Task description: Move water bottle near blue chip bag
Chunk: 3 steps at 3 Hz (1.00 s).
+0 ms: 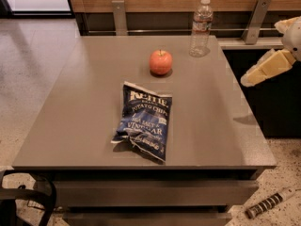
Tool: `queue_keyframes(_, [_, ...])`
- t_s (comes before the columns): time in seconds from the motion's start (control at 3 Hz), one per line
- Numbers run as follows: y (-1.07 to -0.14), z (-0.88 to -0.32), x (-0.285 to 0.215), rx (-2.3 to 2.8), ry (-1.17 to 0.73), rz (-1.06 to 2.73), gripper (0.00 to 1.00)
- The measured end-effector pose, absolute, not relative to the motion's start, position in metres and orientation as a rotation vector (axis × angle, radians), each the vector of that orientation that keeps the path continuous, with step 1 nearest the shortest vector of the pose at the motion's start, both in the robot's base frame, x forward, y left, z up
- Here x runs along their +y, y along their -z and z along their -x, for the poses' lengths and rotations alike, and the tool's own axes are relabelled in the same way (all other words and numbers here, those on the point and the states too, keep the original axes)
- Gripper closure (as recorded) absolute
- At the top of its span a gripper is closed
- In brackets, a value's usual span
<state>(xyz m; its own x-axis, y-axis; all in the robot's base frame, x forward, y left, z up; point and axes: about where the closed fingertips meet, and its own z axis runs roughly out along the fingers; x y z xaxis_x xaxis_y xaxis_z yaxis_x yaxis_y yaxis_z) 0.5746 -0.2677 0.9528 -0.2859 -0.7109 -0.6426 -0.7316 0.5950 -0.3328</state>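
The water bottle (201, 28), clear and ribbed with a white cap, stands upright at the far right of the grey table (94, 107). The blue chip bag (145, 120) lies flat in the middle front of the table, white lettering up. My gripper (256, 76) is at the right edge of the view, raised beside the table's right side, pointing down-left. It is well to the right of and nearer than the bottle and holds nothing that I can see.
A red apple (161, 62) sits between the bottle and the bag. A wooden wall with metal brackets (256, 14) runs behind the table. A striped object (268, 204) lies on the floor at lower right. Part of a black chair at lower left.
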Motion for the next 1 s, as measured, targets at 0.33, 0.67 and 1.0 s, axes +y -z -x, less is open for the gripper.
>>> queue_keyframes(0.33, [-0.957,-0.616,-0.278,1.934,-0.080,0.974,0.00])
queue_keyframes(0.67, [-0.965,-0.653,-0.280,1.847,-0.134,0.820,0.00])
queue_keyframes(1.0, [-0.965,-0.653,-0.280,1.847,-0.134,0.820,0.00])
